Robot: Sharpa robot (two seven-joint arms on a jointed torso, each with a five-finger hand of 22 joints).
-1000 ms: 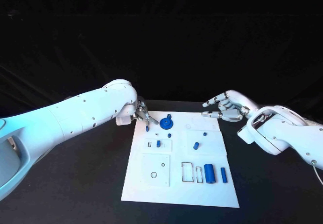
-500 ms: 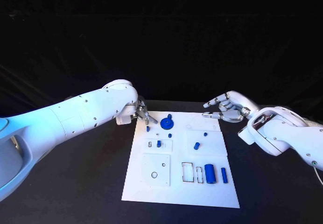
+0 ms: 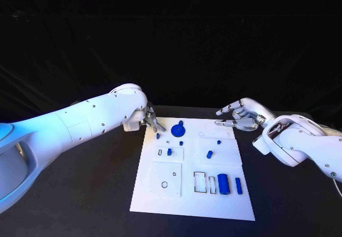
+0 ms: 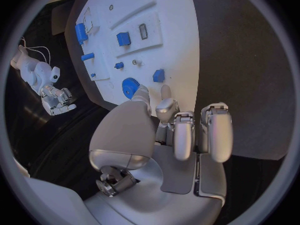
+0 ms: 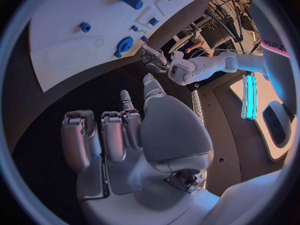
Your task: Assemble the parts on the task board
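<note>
We see the white task board (image 3: 187,197) at the middle of the black surface (image 3: 93,197). The left robot hand (image 3: 150,122) hovers at the board's far left corner beside a blue gear (image 3: 177,131), fingers curled, holding nothing. The right robot hand (image 3: 238,116), fingers spread and empty, hangs by its far right corner.

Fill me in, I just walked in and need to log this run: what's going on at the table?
A two-armed robot is working at a white task board with small blue parts. Its left hand hovers at the board's far left corner, beside a blue gear, holding nothing as far as I can tell. The right hand hangs near the far right corner, empty, fingers apart. A blue cylinder and a thinner blue bar lie near the board's near edge.
</note>
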